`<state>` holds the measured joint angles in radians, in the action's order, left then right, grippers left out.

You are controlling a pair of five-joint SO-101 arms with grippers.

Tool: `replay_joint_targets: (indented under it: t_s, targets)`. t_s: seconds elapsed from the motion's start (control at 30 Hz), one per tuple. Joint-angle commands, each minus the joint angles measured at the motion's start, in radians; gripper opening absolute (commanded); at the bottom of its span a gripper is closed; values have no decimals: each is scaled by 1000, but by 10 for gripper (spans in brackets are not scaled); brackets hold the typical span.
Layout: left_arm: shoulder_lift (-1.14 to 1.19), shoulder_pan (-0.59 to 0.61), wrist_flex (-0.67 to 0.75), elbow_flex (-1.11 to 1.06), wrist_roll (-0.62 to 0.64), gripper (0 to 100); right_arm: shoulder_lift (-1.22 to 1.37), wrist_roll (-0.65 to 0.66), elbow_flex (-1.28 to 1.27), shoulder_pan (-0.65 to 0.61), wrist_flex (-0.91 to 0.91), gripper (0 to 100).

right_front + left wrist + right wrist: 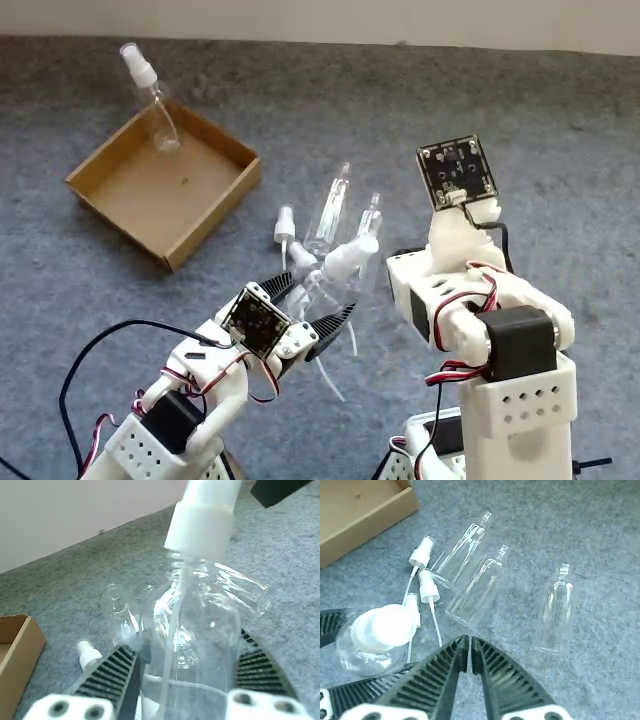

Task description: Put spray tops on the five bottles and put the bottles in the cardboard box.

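My left gripper [318,292] is shut on a clear bottle [190,645] that carries a white spray top [202,517]; the bottle points up and away from the arm. Three bare bottles [465,545] [477,585] [555,610] lie on the grey carpet beyond it. Loose spray tops [422,552] [427,587] lie beside them. My right gripper [470,652] hovers above this cluster, shut with nothing between its fingers. The cardboard box [100,165] sits at the far left with one capped bottle [160,110] leaning in its far corner.
Grey carpet [540,110] covers the table, with open room to the right and behind the bottles. The right arm's body [500,340] stands close to the right of the held bottle. A black cable [90,350] loops by the left arm.
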<state>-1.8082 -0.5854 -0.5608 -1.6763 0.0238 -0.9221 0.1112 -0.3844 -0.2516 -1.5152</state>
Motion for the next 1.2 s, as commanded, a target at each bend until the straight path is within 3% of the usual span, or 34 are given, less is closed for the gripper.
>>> replay_joint_targets:
  t_s: [0.0, 0.13, 0.3, 0.6, 0.83, 0.97, 1.17]
  targets:
    - [-21, 13, 12, -18, -5, 148, -59, -11, 8, -73, 12, 6]
    - [-21, 13, 12, -18, -5, 148, -107, -8, 8, -193, 61, 6]
    - [-21, 13, 11, -18, -5, 148, -114, -6, -76, -205, 153, 6]
    - [-21, 13, 12, -18, -5, 148, -114, -6, -159, -214, 151, 6]
    - [-21, 13, 12, -18, -6, 148, -185, -3, -163, -343, 160, 6]
    - [-21, 13, 12, -18, -6, 148, -271, 0, -166, -351, 160, 8]
    - [-21, 13, 12, -18, -8, 145, -398, 115, -223, -351, 136, 8]
